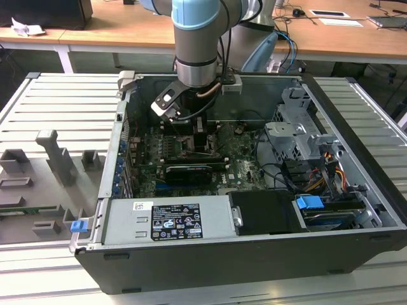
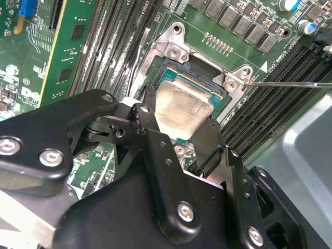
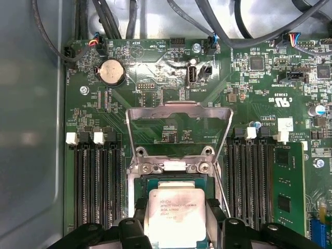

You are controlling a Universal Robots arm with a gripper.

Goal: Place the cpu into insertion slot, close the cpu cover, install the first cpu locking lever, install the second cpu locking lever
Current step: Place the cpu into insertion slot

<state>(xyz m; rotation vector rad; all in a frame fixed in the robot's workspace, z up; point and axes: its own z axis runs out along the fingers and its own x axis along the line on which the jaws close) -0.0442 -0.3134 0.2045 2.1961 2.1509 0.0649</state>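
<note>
My gripper [image 2: 181, 118] is shut on the cpu [image 2: 182, 108], a flat square chip with a pale metal top, one black finger on each of two opposite edges. The cpu [image 3: 176, 213] hangs just over the insertion slot [image 3: 171, 181], whose dark square interior [image 2: 196, 66] shows past the chip's far edge. The chip looks slightly tilted, and I cannot tell whether it touches the socket. Behind the slot the cpu cover [image 3: 179, 108] stands open and upright, a silvery frame with a large window. A thin wire locking lever [image 2: 290, 84] sticks out sideways from the socket's corner. In the exterior view my gripper [image 1: 200, 136] reaches down into the computer case.
Long black memory slots [image 3: 96, 187] flank the socket on both sides [image 3: 251, 176]. The black computer case [image 1: 254, 267] lies open on a slatted table, with a power supply [image 1: 172, 219] in front, a drive cage [image 1: 299, 136] and cables at the exterior view's right, and grey fixtures [image 1: 57, 159] at its left.
</note>
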